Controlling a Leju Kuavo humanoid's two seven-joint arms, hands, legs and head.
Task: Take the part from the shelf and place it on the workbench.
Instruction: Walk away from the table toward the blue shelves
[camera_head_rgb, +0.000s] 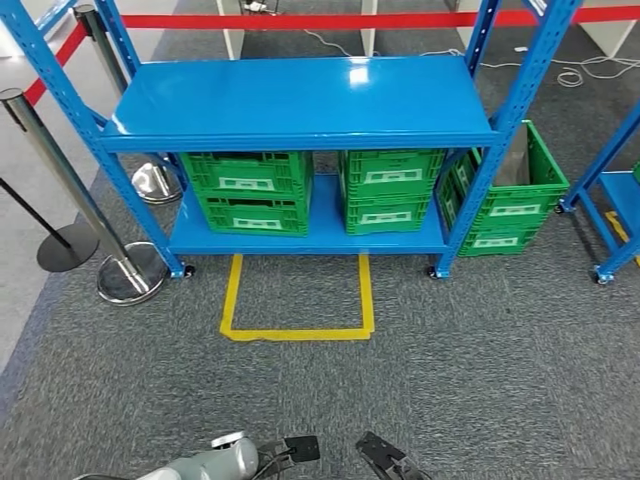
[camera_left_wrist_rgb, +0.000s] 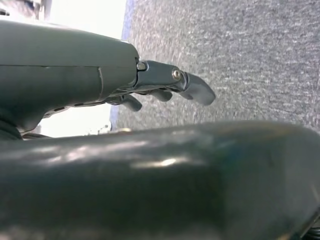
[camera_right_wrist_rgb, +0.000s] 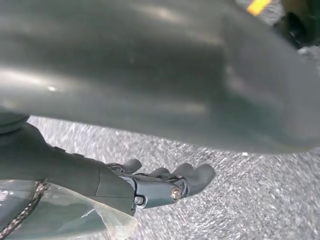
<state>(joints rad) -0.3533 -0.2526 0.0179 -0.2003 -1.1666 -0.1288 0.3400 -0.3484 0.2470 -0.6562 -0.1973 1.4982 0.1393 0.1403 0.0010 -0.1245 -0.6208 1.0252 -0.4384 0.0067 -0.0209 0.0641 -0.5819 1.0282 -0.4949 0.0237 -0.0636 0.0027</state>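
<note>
A blue metal shelf (camera_head_rgb: 302, 100) stands ahead on grey carpet, its top board bare. On its lower board sit two stacks of green crates, one at the left (camera_head_rgb: 249, 192) and one at the right (camera_head_rgb: 389, 188). The top board hides what lies in them. My left hand (camera_left_wrist_rgb: 166, 87) hangs over the carpet with its fingers stretched out and holds nothing. My right hand (camera_right_wrist_rgb: 162, 182) hangs the same way, fingers apart and nothing in it. My silver left arm (camera_head_rgb: 219, 460) shows at the bottom edge of the head view.
A third stack of green crates (camera_head_rgb: 506, 190) stands just past the shelf's right post. Yellow tape (camera_head_rgb: 298, 333) marks a square on the floor before the shelf. Chrome stanchions (camera_head_rgb: 128, 270) and a red belt (camera_head_rgb: 340, 19) fence the left and back. Another blue shelf (camera_head_rgb: 615, 200) stands at the right.
</note>
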